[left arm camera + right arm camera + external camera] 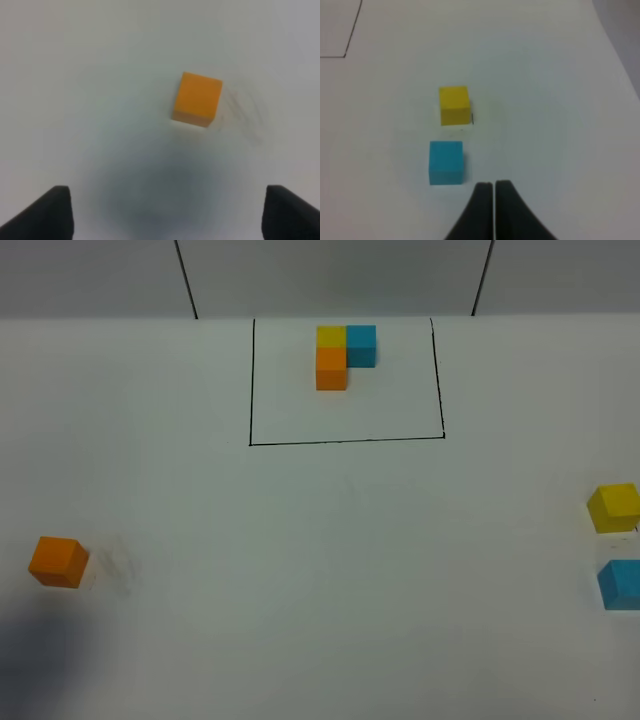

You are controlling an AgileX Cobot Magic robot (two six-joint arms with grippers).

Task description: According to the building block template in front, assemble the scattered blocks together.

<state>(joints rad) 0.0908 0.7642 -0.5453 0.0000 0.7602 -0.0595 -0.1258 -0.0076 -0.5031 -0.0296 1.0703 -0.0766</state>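
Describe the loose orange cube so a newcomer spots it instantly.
Find the black rectangle outline, far centre in the high view. Well to its left and nearer the camera sits the loose orange cube. Unlike the template's orange cube, it touches no other block.

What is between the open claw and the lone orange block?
Nothing. In the left wrist view, only bare table lies between the open left gripper and that orange block.

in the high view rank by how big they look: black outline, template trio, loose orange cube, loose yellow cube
1. black outline
2. template trio
3. loose orange cube and loose yellow cube: about alike, so not ranked
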